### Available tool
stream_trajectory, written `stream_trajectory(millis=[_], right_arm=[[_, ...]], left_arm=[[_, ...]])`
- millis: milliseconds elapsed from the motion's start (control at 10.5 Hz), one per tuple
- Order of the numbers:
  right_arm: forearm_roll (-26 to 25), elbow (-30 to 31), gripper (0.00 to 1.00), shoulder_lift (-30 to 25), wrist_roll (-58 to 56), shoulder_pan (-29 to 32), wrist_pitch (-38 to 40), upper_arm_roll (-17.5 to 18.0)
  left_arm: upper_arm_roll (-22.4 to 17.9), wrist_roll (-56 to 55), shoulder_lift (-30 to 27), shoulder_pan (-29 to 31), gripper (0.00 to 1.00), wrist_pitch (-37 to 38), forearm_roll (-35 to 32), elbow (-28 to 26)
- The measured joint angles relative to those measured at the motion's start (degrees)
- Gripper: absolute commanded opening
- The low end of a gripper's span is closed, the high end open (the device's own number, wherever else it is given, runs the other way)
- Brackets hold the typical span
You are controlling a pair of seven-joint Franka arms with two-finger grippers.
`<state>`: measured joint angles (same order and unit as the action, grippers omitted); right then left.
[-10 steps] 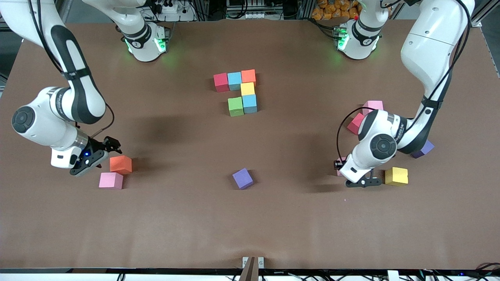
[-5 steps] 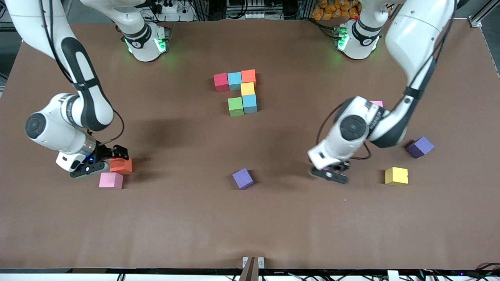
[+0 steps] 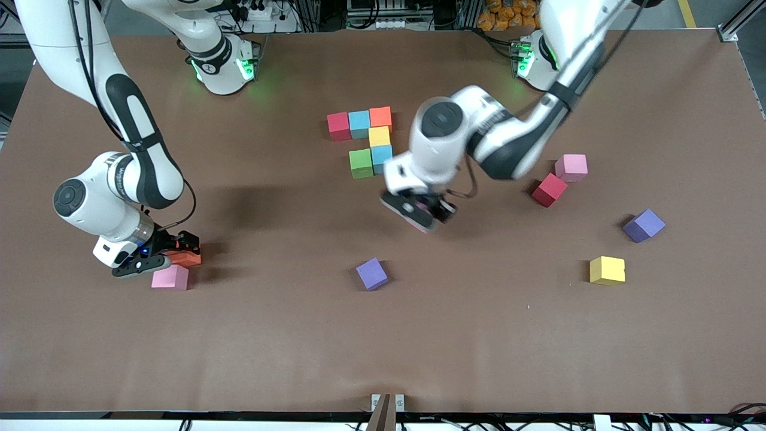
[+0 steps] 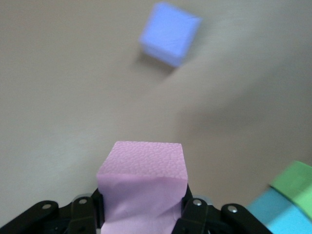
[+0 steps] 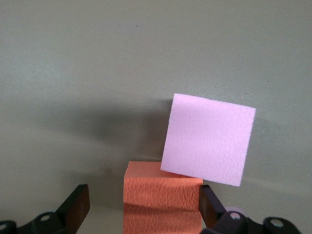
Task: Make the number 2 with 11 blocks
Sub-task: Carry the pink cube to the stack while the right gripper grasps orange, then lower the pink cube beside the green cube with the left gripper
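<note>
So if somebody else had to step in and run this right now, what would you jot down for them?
Left gripper: shut on a pink block, carried over the table near the figure.
Right gripper: open, down around the orange block, not yet gripping; another pink block sits beside it.
Done: six blocks placed, red, light blue, orange in a row, yellow, then green and light blue.
Left: five more. A loose red block and pink block wait toward the left arm's end.

Six blocks (image 3: 367,141) form a partial figure mid-bench. One pink block (image 4: 142,187) is held aloft; orange (image 3: 187,258), pink (image 3: 170,278), red (image 3: 549,190) and another pink (image 3: 571,167) lie scattered.
</note>
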<state>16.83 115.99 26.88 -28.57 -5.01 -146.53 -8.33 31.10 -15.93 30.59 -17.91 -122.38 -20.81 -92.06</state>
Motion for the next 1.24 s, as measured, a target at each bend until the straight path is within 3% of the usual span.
stream_trajectory(millis=[478, 955, 1242], right_arm=[[0.0, -1.6, 1.0, 0.0, -0.2, -0.5, 0.9, -1.3], [0.0, -0.8, 1.0, 0.6, -0.3, -0.8, 1.8, -1.8], [0.0, -0.1, 1.0, 1.1, -0.2, -1.3, 1.8, -1.8]], left_arm=[[-0.4, 0.0, 3.5, -12.8, 0.0, 0.1, -0.1, 5.0], [-9.4, 0.0, 10.7, -27.0, 0.0, 0.1, 2.7, 14.1], [-10.7, 2.1, 13.3, -30.1, 0.0, 1.2, 3.4, 16.1]])
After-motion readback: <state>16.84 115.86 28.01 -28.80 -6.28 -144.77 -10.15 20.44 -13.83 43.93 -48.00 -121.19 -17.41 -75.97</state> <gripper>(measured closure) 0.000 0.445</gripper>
